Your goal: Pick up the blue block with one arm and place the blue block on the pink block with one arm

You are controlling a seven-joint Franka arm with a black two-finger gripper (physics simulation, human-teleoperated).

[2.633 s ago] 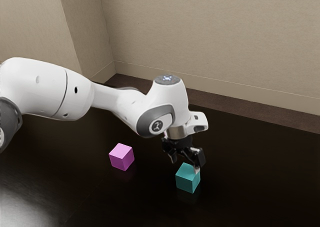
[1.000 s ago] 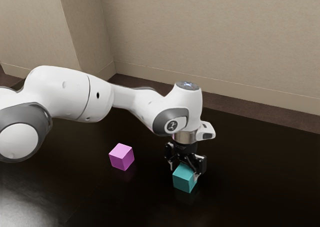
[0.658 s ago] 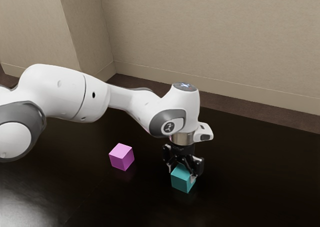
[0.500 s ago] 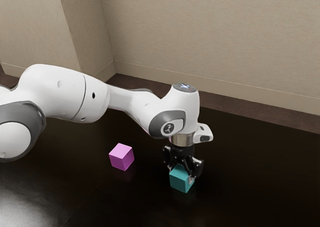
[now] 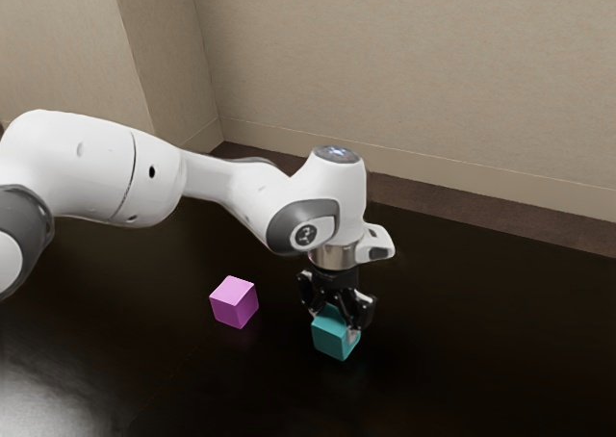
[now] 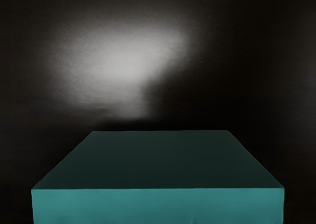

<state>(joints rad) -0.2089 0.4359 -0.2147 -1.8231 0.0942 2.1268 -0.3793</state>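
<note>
Pincer: my black two-finger pincer (image 5: 335, 320) points straight down. Its fingers press on the blue block (image 5: 332, 340), a teal-tinted, matte, sharp-edged cube, from two opposite sides. The gap between them is only as wide as the cube, and the cube is all I hold.
Where the blue block is: between my fingers, gripped by its upper part, low over the dark glossy table (image 5: 481, 350). It is to the exterior view's right of the pink block and near it, but not touching. I cannot tell whether its underside is clear of the table.
Pink block: a small matte cube (image 5: 234, 300) in pink-violet that sits flat on the table with its top face bare.
Done: the grasp looks made.
Left: lift the blue block clear, carry it toward the exterior view's left, lower it square onto the pink top, and let go.
Surfaces: both cubes are flat-faced and uniform in colour, with no shine, so I judge them rigid and easy to stack. The table is near-black and polished.
Wrist view: the blue block's flat top (image 6: 158, 160) lies just under my hand, with a pale soft glare on the table beyond it.
</note>
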